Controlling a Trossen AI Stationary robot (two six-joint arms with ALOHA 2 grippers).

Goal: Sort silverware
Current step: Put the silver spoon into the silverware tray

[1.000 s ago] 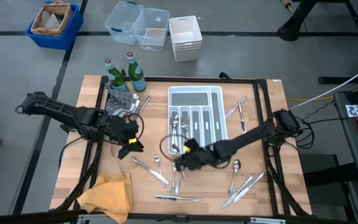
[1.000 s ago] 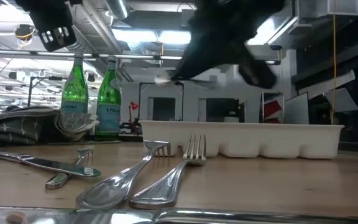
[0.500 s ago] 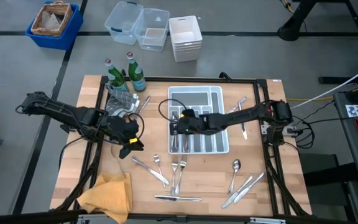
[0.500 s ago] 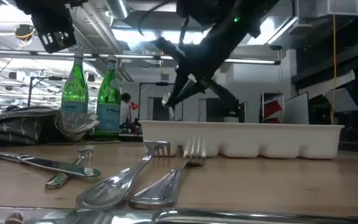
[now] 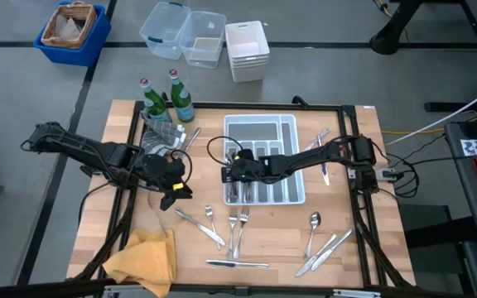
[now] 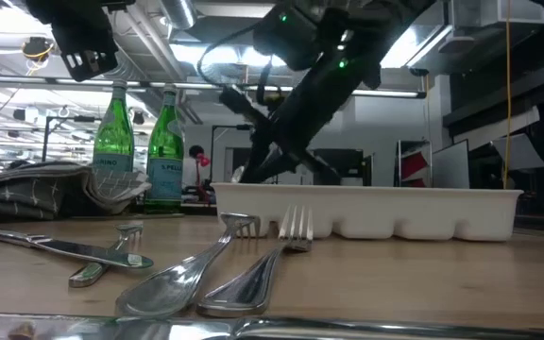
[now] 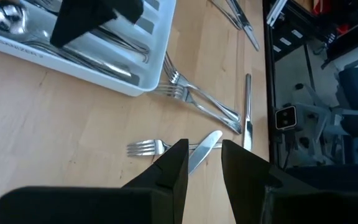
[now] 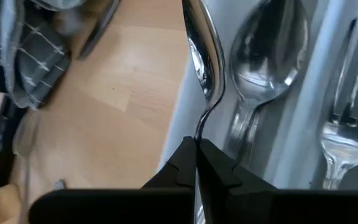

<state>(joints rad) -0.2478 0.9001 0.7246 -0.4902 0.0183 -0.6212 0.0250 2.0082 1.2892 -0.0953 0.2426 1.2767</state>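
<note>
Right gripper (image 5: pixel 232 173) now hovering over tray (image 5: pixel 286 126) after swinging from table, pinching spoon (image 8: pixel 205 68); lowering into spoon slot, releasing level. Left gripper (image 7: pixel 199 163) waiting, part-open, empty.

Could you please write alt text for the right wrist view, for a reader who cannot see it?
The right gripper pinches a spoon by its handle above the white tray's edge, beside another spoon and forks already in compartments.

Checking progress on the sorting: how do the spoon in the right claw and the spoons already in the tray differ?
The held spoon is pinched by its handle in the shut right claw and hangs over the tray's edge; the tray spoons lie loose in their slot. All are shiny silver with the same bowl shape.
</note>
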